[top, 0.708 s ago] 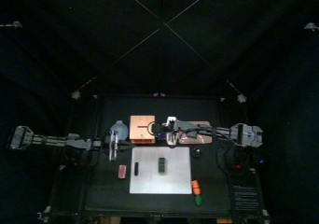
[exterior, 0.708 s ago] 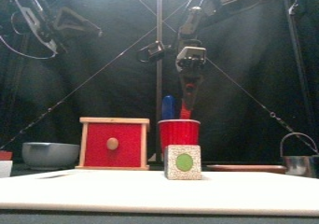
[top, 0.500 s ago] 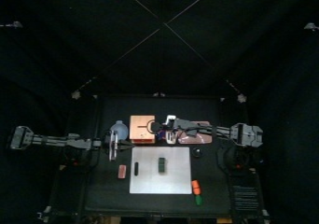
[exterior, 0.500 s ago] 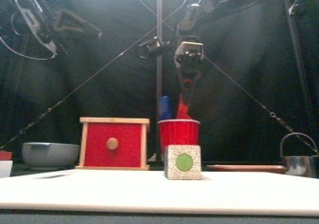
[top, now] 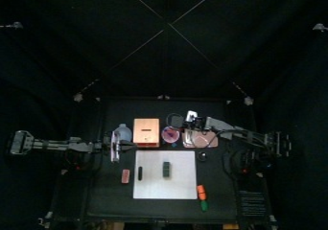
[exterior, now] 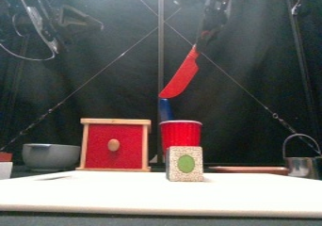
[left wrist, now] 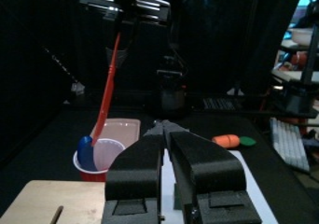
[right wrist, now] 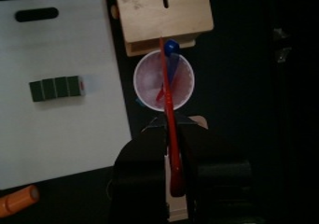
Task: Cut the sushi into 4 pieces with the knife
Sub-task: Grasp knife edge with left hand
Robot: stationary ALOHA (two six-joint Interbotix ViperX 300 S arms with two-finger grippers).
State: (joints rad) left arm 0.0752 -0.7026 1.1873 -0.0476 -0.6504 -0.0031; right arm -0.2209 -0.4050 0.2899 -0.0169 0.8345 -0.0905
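My right gripper [exterior: 212, 6] [right wrist: 171, 167] is shut on the handle of the red knife [exterior: 183, 72] [right wrist: 173, 134], which hangs blade-down, clear above the red cup [exterior: 182, 136] [top: 171, 135]. The blue knife [exterior: 167, 107] [right wrist: 170, 47] still stands in the cup. The sushi roll [exterior: 186, 163] [top: 170, 165] [right wrist: 58, 89] of dark green blocks lies whole on the white cutting board [top: 153, 179] [right wrist: 62, 50]. My left gripper [left wrist: 169, 136] [top: 119, 153] hovers high at the board's left with its jaws shut on nothing.
The wooden box [exterior: 116, 145] [top: 148, 130] with a red drawer stands left of the cup, the pink tray [top: 201, 138] to its right. A blue-grey bowl [exterior: 51, 155] sits far left, a metal cutter [exterior: 299, 159] far right, an orange toy [top: 202, 191] at the front right.
The right gripper has risen and drawn back to the right, lifting the red knife fully out of the cup. The left arm has stayed put.
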